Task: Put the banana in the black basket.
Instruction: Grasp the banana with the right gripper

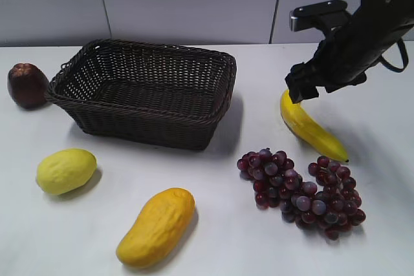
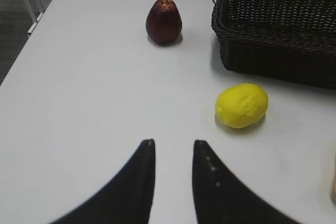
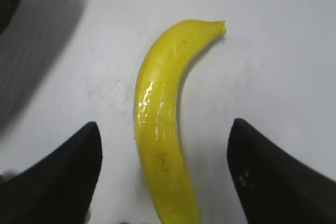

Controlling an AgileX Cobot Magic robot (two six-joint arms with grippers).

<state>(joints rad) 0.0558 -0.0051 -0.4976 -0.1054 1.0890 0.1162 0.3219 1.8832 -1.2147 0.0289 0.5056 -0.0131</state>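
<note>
The banana (image 1: 309, 127) lies on the white table to the right of the black basket (image 1: 145, 92). My right gripper (image 1: 303, 88) hangs just above the banana's far end. In the right wrist view the banana (image 3: 160, 124) lies lengthwise between my right gripper's (image 3: 164, 129) wide-open fingers, which do not touch it. The basket holds nothing that I can see. My left gripper (image 2: 172, 144) is open and empty over bare table; it does not show in the exterior view. The basket's corner (image 2: 278, 30) shows in the left wrist view.
A bunch of purple grapes (image 1: 301, 192) lies in front of the banana. A mango (image 1: 156, 226) and a lemon (image 1: 65, 170) lie at the front left, and a dark red fruit (image 1: 27, 85) sits left of the basket. The lemon (image 2: 241, 105) and red fruit (image 2: 164, 21) show ahead of my left gripper.
</note>
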